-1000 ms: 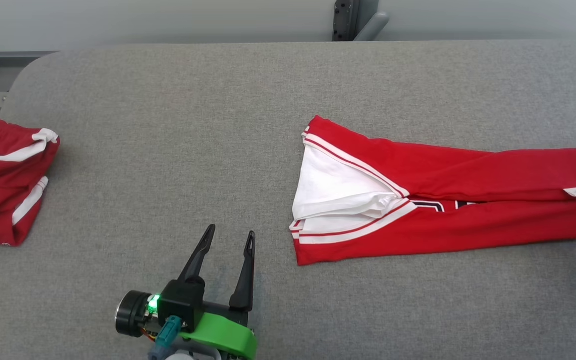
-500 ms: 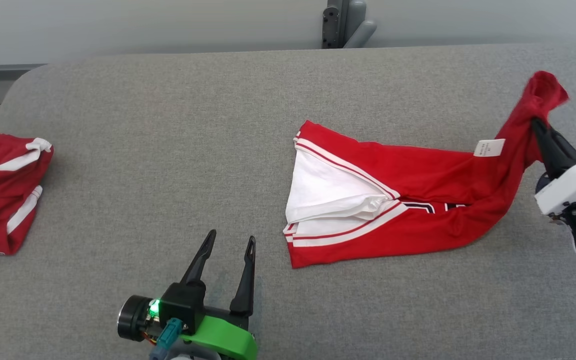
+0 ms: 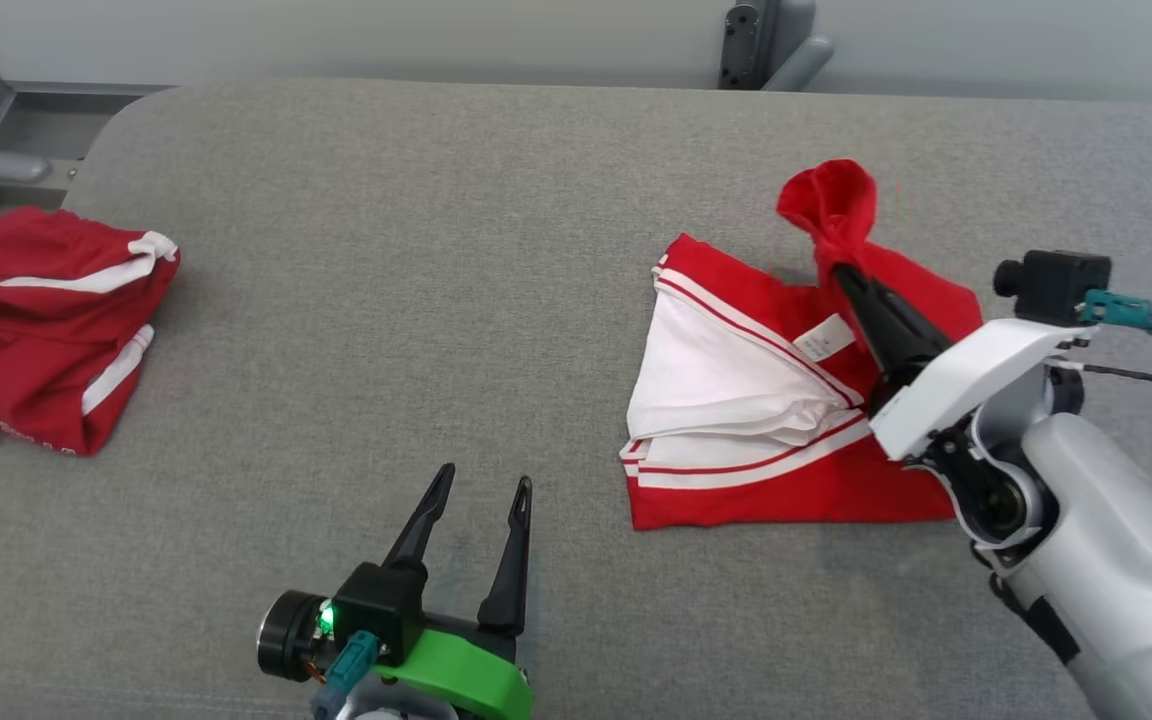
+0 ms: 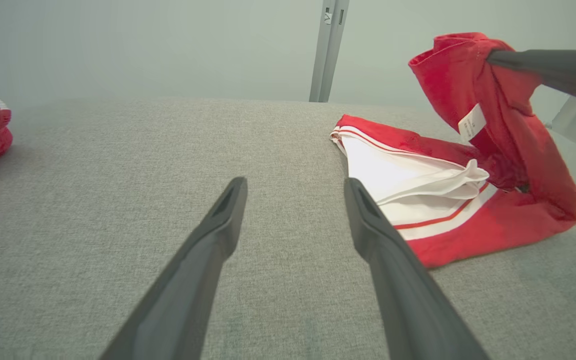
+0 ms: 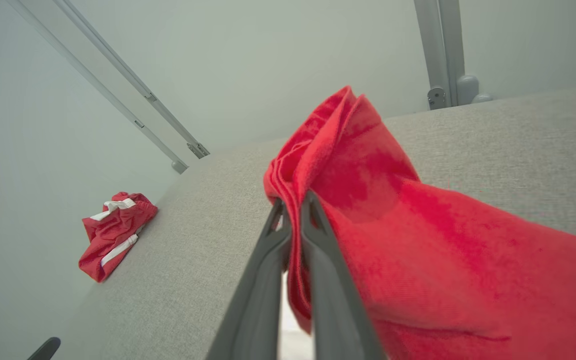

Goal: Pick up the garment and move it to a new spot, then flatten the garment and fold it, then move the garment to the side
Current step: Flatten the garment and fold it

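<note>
We see our right pincer [image 3: 844,278] clamped together on one end of the red garment [image 3: 786,500], holding that end up off the grey bench [image 3: 386,300] and over the rest of the cloth; a bunch of red fabric stands above its tips; the garment's other end lies flat on the bench's right half, white lining and white stripes facing up, with a small white label [image 3: 823,338] just beside the dark fingers; our left pincer [image 3: 484,478] hovers low near the bench's front edge, apart from the garment, its fingers spread with nothing between them; a second red garment [image 3: 56,320] lies crumpled at the bench's far left edge.
</note>
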`<state>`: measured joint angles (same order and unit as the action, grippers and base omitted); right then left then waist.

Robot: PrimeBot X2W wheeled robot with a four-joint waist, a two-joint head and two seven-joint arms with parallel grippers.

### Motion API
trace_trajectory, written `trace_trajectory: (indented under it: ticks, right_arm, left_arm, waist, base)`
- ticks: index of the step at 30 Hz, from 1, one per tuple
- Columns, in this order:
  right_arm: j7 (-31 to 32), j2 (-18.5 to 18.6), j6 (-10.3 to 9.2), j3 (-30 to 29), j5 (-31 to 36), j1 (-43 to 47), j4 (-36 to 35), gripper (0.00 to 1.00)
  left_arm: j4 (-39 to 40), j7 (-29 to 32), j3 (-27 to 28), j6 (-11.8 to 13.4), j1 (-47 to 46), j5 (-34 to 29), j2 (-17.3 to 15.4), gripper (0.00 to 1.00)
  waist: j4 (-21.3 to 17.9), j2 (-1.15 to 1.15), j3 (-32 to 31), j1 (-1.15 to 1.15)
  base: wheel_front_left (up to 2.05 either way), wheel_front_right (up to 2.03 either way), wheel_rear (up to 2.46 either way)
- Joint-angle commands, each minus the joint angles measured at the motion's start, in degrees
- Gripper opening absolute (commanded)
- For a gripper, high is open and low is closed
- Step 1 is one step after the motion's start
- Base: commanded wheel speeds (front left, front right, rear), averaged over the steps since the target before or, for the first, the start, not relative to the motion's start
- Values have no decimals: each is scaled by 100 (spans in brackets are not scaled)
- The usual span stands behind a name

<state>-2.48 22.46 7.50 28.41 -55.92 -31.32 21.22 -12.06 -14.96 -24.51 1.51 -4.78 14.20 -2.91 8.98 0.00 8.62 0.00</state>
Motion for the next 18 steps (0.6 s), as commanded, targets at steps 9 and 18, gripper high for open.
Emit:
trace_trajectory:
  ticks: [9,18]
  right_arm:
    - [-17,-761,-2,264,21,-50,371,0]
    - [-83,-1086,-2,434,75,-13,796,100]
  left_arm:
    - [-25,-18,-171,105,-176,211,-2,100]
    - [-22,-18,-186,152,-169,238,-1,100]
  waist:
    - [372,0,79,0]
    - [332,0,87,0]
  base:
    - [0,0,0]
    - [0,0,0]
